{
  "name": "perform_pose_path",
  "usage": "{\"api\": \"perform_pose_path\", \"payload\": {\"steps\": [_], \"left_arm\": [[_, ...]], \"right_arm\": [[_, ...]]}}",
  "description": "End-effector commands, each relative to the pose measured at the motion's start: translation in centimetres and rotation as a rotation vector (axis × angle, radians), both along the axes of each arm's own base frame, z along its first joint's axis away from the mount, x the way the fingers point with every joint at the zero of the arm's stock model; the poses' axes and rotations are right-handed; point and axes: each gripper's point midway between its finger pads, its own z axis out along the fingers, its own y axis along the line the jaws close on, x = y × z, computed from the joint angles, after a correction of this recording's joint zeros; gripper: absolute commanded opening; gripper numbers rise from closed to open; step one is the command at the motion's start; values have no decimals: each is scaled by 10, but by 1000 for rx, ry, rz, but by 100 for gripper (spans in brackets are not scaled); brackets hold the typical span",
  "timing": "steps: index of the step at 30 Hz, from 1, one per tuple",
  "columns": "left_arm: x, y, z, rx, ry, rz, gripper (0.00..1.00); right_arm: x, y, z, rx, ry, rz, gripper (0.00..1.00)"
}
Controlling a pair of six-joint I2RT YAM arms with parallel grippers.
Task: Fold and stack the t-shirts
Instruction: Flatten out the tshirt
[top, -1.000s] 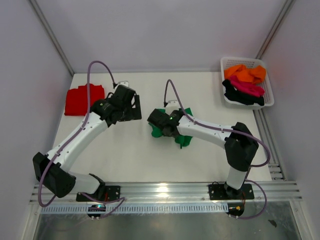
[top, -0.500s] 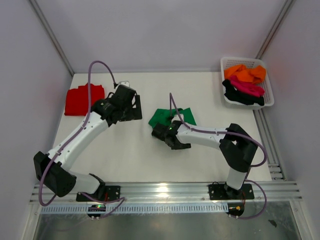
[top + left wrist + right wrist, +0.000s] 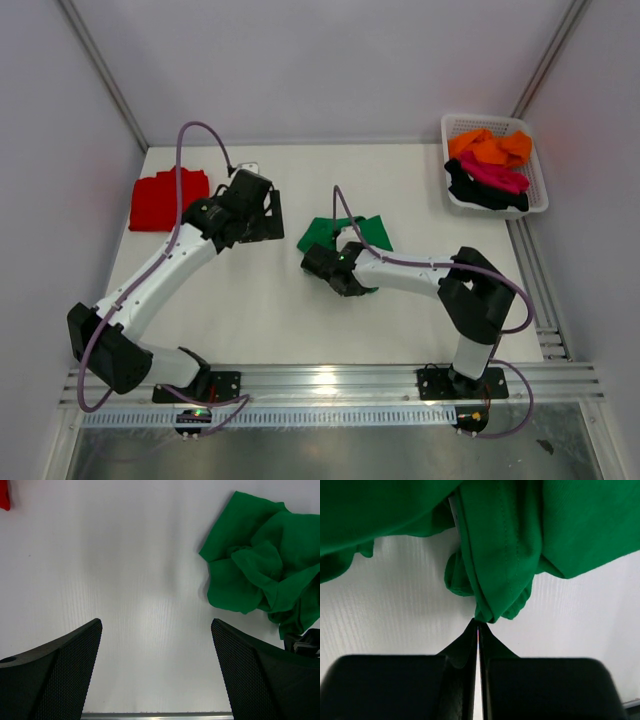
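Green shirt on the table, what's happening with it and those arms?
The right gripper is shut at the near edge of the crumpled green shirt; whether it caught cloth is unclear. The left gripper hangs open over bare table. A red shirt lies folded far left; three more sit in the basket.

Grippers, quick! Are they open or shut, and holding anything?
Left gripper: open, holding nothing.
Right gripper: shut, apparently pinching the green t-shirt at its edge.
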Motion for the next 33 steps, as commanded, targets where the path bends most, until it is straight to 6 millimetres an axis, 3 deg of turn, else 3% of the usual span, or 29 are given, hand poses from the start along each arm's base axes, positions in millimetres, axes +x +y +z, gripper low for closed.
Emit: {"api": "perform_pose_path", "payload": {"steps": [1, 7, 13, 16, 18, 21, 22, 24, 25, 26, 27, 28, 30, 31, 33], "left_arm": [[2, 1, 5, -6, -25, 15, 92], [2, 1, 2, -4, -23, 16, 92], [0, -5, -8, -28, 6, 16, 92], [-1, -9, -14, -46, 25, 16, 92], [-1, -9, -18, -44, 32, 20, 91], [-3, -9, -27, -41, 50, 25, 91], [-3, -9, -29, -44, 53, 24, 91], [-4, -11, -34, -49, 62, 23, 91], [-4, -12, -35, -53, 67, 21, 91], [-3, -14, -36, -59, 66, 22, 91], [-3, -14, -39, -58, 71, 20, 91], [-2, -15, -40, -62, 74, 22, 91], [-2, -17, -44, -66, 81, 21, 91], [-1, -18, -45, -69, 84, 23, 90], [-2, -19, -49, -72, 92, 21, 90]], "right_arm": [[11, 9, 7, 21, -52, 19, 3], [14, -3, 25, 18, -115, -14, 3], [39, -2, 111, 123, -347, 15, 3], [55, 11, 165, 155, -436, 36, 3], [62, 17, 186, 169, -474, 55, 3], [77, 30, 241, 210, -576, 118, 3], [83, 33, 275, 240, -640, 116, 3], [93, 35, 318, 222, -717, 164, 3], [97, 32, 342, 228, -758, 157, 3], [103, 30, 385, 236, -827, 165, 3], [106, 28, 405, 244, -861, 164, 3], [102, 17, 454, 308, -949, 131, 3], [104, 12, 489, 298, -1021, 142, 3], [96, 0, 522, 351, -1091, 117, 3], [89, -14, 555, 385, -1178, 83, 3]]}}
